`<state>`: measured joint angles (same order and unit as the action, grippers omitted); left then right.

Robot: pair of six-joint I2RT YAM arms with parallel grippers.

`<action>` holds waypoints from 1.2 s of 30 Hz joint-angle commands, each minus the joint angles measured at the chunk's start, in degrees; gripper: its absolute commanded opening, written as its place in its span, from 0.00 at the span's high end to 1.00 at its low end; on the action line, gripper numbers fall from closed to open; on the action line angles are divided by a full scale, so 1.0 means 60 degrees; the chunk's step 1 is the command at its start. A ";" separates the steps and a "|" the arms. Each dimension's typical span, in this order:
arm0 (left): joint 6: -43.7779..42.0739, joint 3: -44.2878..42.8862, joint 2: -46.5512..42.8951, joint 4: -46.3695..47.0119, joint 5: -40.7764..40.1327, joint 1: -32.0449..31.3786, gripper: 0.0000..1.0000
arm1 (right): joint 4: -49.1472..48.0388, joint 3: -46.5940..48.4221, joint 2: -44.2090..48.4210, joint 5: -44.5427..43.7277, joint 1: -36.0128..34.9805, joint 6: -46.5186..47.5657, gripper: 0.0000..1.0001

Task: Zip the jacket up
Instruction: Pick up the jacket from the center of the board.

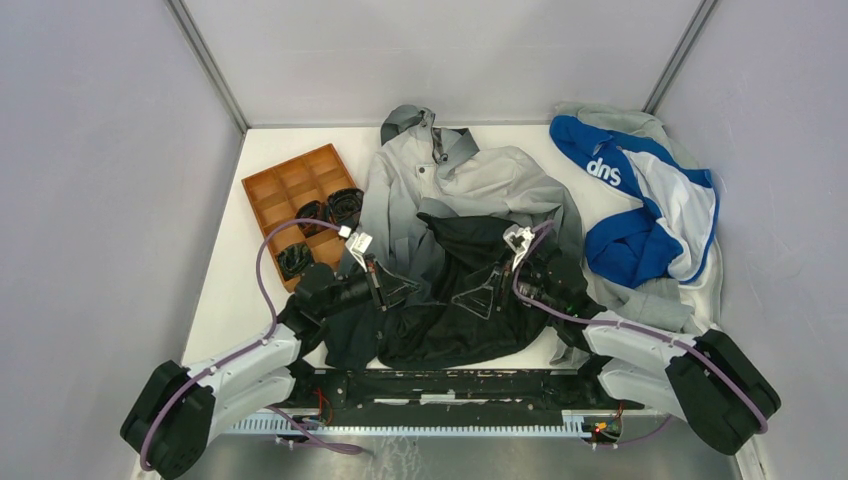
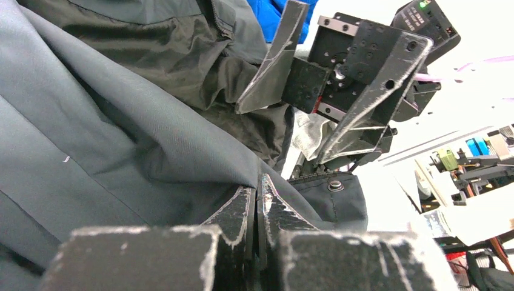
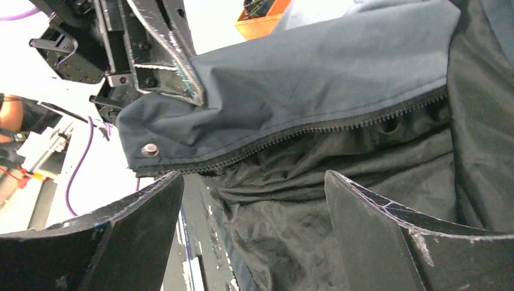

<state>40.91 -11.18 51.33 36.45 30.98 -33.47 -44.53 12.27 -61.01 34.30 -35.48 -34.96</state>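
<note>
White table [image 1: 225, 305], left gripper [image 2: 259, 189] pinching jacket [image 1: 470, 190]

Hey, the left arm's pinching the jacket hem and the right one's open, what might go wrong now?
The left gripper pinches only a thin edge of the jacket near the snap, so the fabric may slip out under tension. The right gripper is open with crumpled lining showing between its fingers; closing there could grab lining instead of the zipper teeth.

Lab test cell: white table [image 1: 300, 145] boxed by plain grey panels [image 1: 100, 150] on metal posts [image 1: 205, 60]; cluttered workbenches [image 2: 467, 163] beyond.
</note>
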 commanded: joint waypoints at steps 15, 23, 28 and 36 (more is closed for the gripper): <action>0.0360 0.0490 -0.0449 0.1830 0.0519 0.0027 0.98 | -0.0439 0.1409 -0.2606 -0.1592 -0.0200 -0.5721 0.09; 0.0396 0.0626 -0.0480 0.2295 0.0430 0.0030 0.98 | 0.0198 0.2207 -0.3140 -0.2029 -0.0673 -0.6302 0.06; 0.0551 0.0589 -0.0163 0.2616 0.0532 0.0026 0.98 | 0.0908 0.2464 -0.3425 -0.2380 -0.0878 -0.6396 0.04; 0.0833 0.0587 0.0194 0.3150 0.0788 0.0027 0.98 | 0.0753 0.3245 -0.4073 -0.2520 -0.1146 -0.6595 0.06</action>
<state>43.44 -7.51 52.10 48.73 33.36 -33.45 -38.44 27.20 -83.90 20.75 -41.67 -73.03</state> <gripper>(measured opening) 0.034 0.949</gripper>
